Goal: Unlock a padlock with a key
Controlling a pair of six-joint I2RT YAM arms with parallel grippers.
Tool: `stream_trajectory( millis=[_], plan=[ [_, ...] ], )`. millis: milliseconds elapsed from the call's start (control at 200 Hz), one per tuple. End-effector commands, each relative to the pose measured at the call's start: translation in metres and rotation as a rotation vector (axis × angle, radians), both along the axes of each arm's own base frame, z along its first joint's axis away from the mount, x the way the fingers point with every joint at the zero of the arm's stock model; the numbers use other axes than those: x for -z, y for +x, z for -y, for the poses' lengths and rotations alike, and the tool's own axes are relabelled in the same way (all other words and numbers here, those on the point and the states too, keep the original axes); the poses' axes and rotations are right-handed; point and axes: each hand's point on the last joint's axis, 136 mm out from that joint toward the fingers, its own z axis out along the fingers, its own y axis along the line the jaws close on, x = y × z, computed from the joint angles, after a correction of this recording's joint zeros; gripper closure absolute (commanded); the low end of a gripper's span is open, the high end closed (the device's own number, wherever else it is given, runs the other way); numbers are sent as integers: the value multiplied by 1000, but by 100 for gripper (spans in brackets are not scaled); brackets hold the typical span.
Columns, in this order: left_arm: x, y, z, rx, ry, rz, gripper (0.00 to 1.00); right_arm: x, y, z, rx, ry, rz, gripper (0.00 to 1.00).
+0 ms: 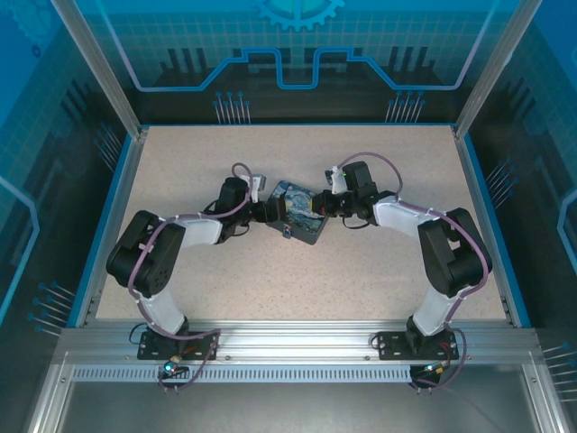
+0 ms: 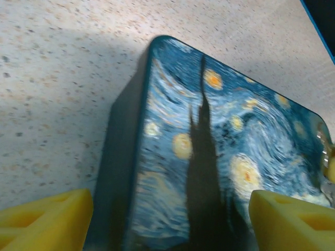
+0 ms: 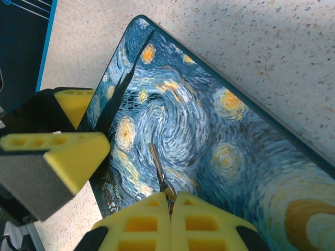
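I see the speckled table [image 1: 361, 280] with the starry-night tin [image 1: 302, 216] at its middle and 2 arms meeting over it. My left gripper [image 2: 171, 209] is spread wide, its 2 yellow fingers astride one end of the tin; I cannot tell whether they touch it. My right gripper [image 3: 170, 201] has its fingers pressed together, pinching the key [image 3: 157, 164], whose thin blade sticks out over the tin's lid. The padlock I cannot make out for sure.

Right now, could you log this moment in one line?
left gripper: open astride tin | right gripper: shut on key over tin
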Motion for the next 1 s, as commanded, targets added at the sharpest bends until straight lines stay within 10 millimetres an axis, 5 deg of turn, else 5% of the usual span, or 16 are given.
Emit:
stream_trajectory(
  millis=[0, 285, 415, 540, 765, 995],
  plan=[
    [-8, -19, 16, 84, -3, 16, 21, 18, -12, 10, 15, -25, -84, 100],
    [-24, -38, 15, 82, 6, 39, 23, 26, -20, 17, 25, -45, -96, 100],
    [-46, -42, 3, 41, 36, 102, 20, 24, -21, 15, 15, -35, -83, 100],
    [-64, -70, -2, 61, 75, 156, 17, 21, -21, 16, 15, -34, -68, 100],
    [-39, -127, 21, 154, -32, 52, 14, 22, -20, 16, 14, -46, -74, 100],
    [-8, -134, 45, 193, -48, 21, 15, 24, -18, 17, 20, -51, -72, 100]
  ],
)
